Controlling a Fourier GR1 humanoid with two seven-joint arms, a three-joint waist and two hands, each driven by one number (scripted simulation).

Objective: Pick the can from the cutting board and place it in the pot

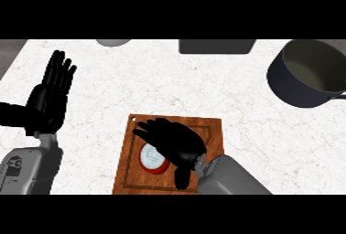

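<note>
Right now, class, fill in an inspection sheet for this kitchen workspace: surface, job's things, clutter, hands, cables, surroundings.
Surface: white speckled stone counter.
Job's things: red and white can on the brown wooden cutting board; dark blue metal pot at far right, nothing seen inside.
Clutter: grey rounded object and dark grey rectangular object at the far edge, both cut off.
Hands: right hand curled over the can, which sits on the board; left hand open, resting at left.
Cables: nothing seen.
Surroundings: nothing seen.

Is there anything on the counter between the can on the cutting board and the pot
Nothing visible. The can sits under the right hand on the cutting board; only bare counter lies toward the pot, upper right.
</note>
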